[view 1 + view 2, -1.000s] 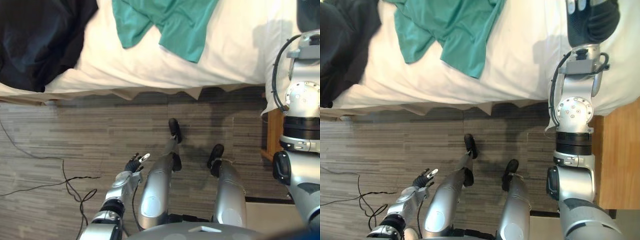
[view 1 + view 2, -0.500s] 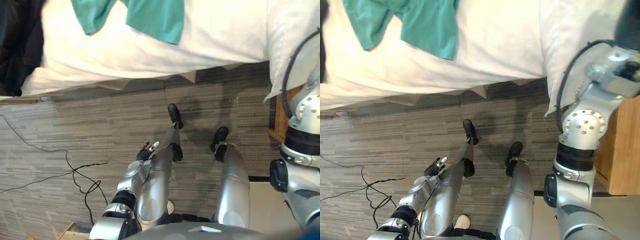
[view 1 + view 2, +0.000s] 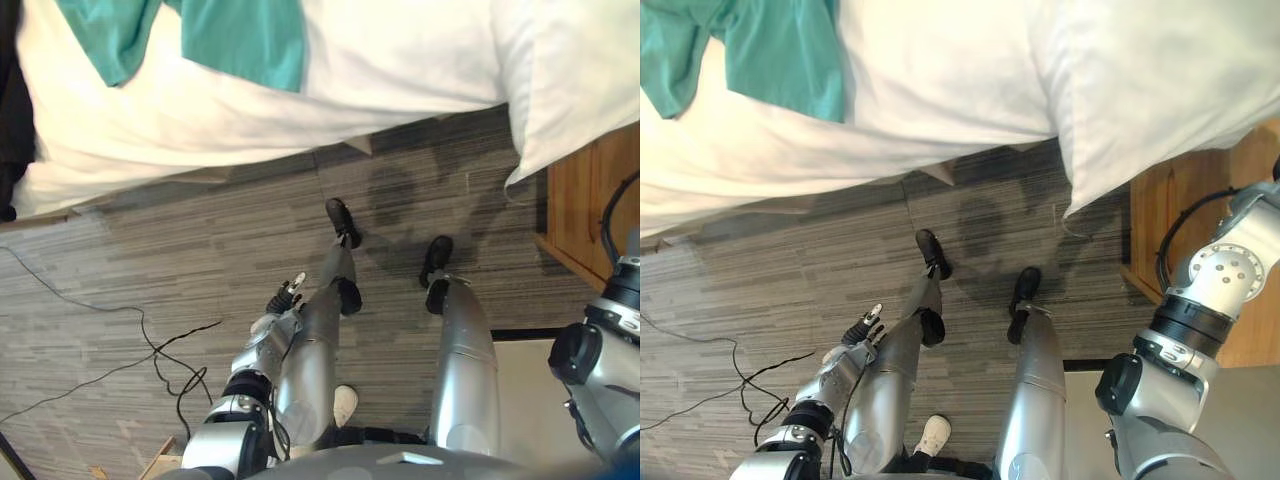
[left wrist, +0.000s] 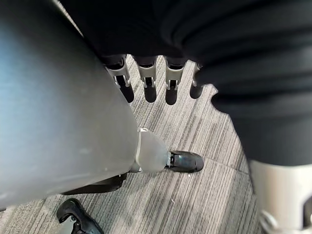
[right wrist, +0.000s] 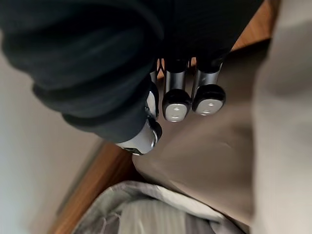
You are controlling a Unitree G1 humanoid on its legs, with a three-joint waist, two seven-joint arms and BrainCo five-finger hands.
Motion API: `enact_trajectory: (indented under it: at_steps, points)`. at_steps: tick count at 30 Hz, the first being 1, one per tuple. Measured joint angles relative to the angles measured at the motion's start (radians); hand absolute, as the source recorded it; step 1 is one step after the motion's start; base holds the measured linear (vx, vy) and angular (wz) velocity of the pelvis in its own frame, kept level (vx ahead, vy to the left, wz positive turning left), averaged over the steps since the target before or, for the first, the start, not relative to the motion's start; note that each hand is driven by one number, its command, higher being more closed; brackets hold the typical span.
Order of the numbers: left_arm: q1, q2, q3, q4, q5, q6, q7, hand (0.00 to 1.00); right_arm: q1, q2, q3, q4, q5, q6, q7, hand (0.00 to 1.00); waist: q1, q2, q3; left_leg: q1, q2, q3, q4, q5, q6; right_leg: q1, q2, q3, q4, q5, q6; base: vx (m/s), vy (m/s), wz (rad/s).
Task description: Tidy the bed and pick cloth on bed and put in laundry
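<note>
The green cloth (image 3: pixel 240 40) lies on the bed (image 3: pixel 400 70), well apart from both hands, so a reach could fall short, and the overhanging pillow (image 3: pixel 570 90) could be knocked off by the right arm. The left hand (image 3: pixel 283 298) is held low over the floor (image 3: pixel 150 250), fingers (image 4: pixel 147 87) relaxed and empty; the right hand (image 5: pixel 176 105) is closed near pale bedding (image 5: pixel 214 156), with nothing held.

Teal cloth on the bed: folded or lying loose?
Loose, not folded: the teal cloth lies rumpled in uneven flaps on the white bed.
</note>
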Motion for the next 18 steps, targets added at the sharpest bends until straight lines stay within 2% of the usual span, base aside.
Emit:
enact_trajectory:
  at_steps: [3, 5, 9, 12, 15, 17, 18]
  points:
    - [-0.002, 0.003, 0.000, 0.001, -0.023, 0.005, 0.002, 0.00, 0.000, -0.032, 0.000, 0.032, -0.002, -0.007, -0.037, 1.00, -0.003, -0.003, 0.002, 0.042, 0.010, 0.005, 0.004, -0.003, -0.001, 0.049, 0.009, -0.002, -0.015, 0.001, 0.000, 0.00, -0.110, -0.14]
    - [-0.002, 0.017, 0.000, 0.005, -0.039, 0.024, 0.008, 0.00, 0.006, -0.033, 0.000, 0.032, -0.032, -0.010, -0.054, 1.00, -0.005, -0.006, 0.003, 0.076, 0.026, 0.010, 0.008, -0.023, 0.000, 0.094, 0.026, -0.012, -0.037, 0.006, -0.001, 0.00, -0.091, -0.12]
    - [-0.002, 0.034, 0.000, -0.001, -0.040, 0.065, 0.008, 0.00, 0.023, -0.044, 0.002, 0.022, -0.205, -0.015, -0.065, 1.00, -0.013, -0.017, 0.003, 0.118, 0.032, 0.008, 0.018, -0.038, 0.001, 0.154, 0.029, -0.025, -0.049, 0.006, -0.001, 0.01, -0.063, 0.02]
    - [-0.002, 0.048, 0.000, -0.009, -0.040, 0.090, 0.007, 0.00, 0.023, -0.070, 0.023, -0.064, -0.266, -0.027, 0.019, 1.00, -0.013, -0.028, 0.004, 0.142, 0.037, 0.006, 0.044, -0.053, 0.006, 0.194, 0.028, -0.028, -0.057, 0.008, 0.002, 0.01, -0.046, 0.01]
    - [0.000, 0.077, -0.001, -0.009, -0.040, 0.115, 0.008, 0.00, 0.018, -0.070, 0.130, -0.205, -0.359, -0.030, 0.149, 1.00, -0.025, -0.055, 0.002, 0.170, 0.048, -0.005, 0.077, -0.072, 0.006, 0.244, 0.028, -0.053, -0.061, 0.008, 0.003, 0.01, -0.065, 0.05]
    - [-0.002, 0.087, -0.002, -0.017, -0.041, 0.134, 0.008, 0.00, -0.026, -0.080, 0.248, -0.321, -0.418, -0.003, 0.264, 1.00, -0.028, -0.072, -0.002, 0.173, 0.056, -0.010, 0.099, -0.082, 0.004, 0.257, 0.027, -0.064, -0.057, 0.008, 0.003, -0.01, -0.067, 0.00]
    - [-0.002, 0.086, -0.004, -0.021, -0.043, 0.138, 0.007, 0.00, -0.035, -0.090, 0.276, -0.348, -0.430, 0.006, 0.286, 1.00, -0.028, -0.072, -0.002, 0.172, 0.056, -0.012, 0.101, -0.082, 0.004, 0.259, 0.026, -0.067, -0.056, 0.008, 0.003, -0.02, -0.058, 0.12]
